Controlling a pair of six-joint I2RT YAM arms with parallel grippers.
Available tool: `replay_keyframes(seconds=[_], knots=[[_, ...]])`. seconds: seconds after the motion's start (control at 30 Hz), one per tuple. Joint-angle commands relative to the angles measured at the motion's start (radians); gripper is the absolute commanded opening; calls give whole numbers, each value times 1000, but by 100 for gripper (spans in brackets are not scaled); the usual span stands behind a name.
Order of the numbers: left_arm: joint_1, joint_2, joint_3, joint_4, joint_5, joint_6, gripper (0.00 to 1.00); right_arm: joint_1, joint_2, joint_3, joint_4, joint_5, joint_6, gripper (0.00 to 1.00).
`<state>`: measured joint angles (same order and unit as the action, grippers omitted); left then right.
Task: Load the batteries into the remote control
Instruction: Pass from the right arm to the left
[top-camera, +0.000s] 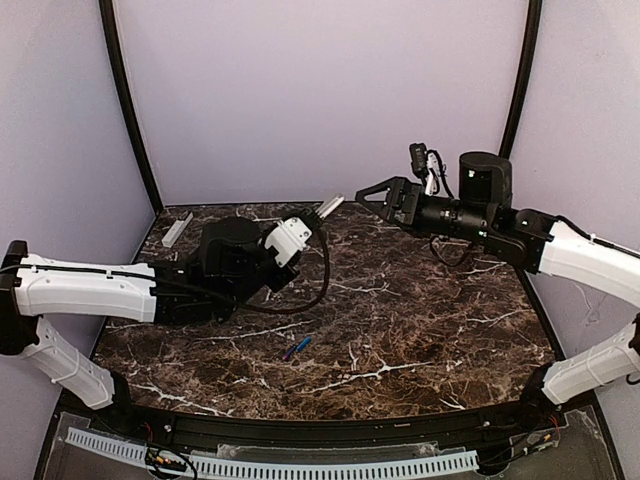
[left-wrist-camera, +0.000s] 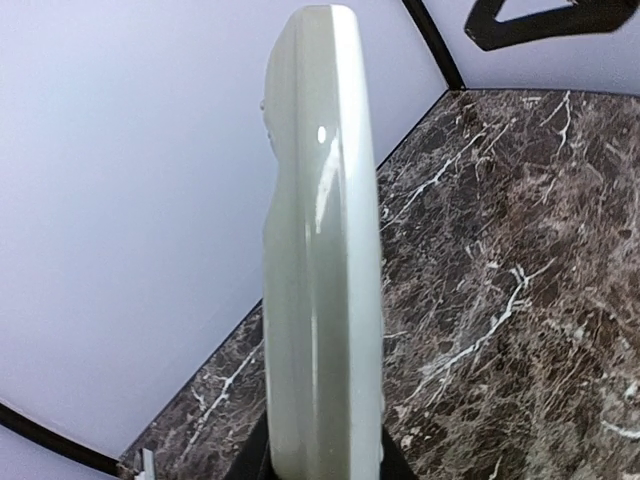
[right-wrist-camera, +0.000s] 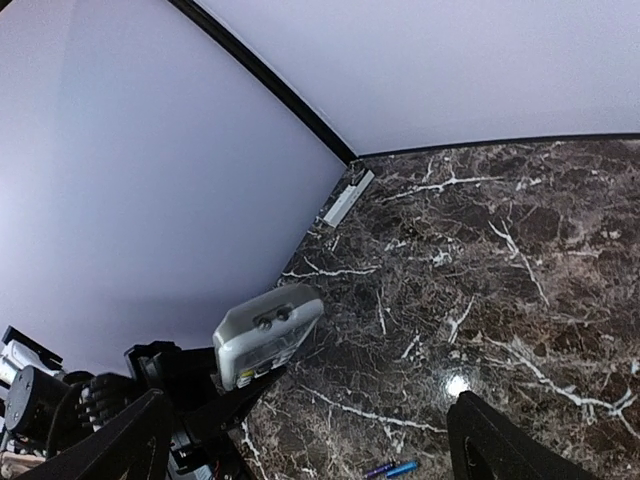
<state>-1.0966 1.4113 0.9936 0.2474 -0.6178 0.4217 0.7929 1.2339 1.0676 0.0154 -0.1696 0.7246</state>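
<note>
The table (top-camera: 430, 320) is dark brown marble veined in white, boxed in by pale lilac walls (top-camera: 320, 90) with black posts (top-camera: 128, 110) at the back corners; a grey bar (top-camera: 177, 229) lies in its far left corner. The left gripper (left-wrist-camera: 320, 465) is clenched on the remote (right-wrist-camera: 265, 335), held off the table with its end toward the right gripper (right-wrist-camera: 310, 397), whose jaws stand wide and empty. The batteries (top-camera: 297, 347) lie together on the table, nearer the bases.

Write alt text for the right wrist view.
The left gripper holds the white remote control up off the dark marble table. Two blue batteries lie on it nearby, with a pale grey bar in the far corner.
</note>
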Motion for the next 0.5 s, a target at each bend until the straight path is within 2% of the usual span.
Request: replay_keyframes(seconds=[0.0, 0.2, 0.47], knots=[[-67, -8, -72, 231, -224, 368, 5, -32, -6, -6, -102, -85, 93, 93], [-148, 43, -175, 570, -322, 753, 4, -32, 44, 15, -100, -194, 180, 87], [-212, 220, -185, 1002, -393, 1185, 2, -32, 71, -22, 12, -314, 276, 72]])
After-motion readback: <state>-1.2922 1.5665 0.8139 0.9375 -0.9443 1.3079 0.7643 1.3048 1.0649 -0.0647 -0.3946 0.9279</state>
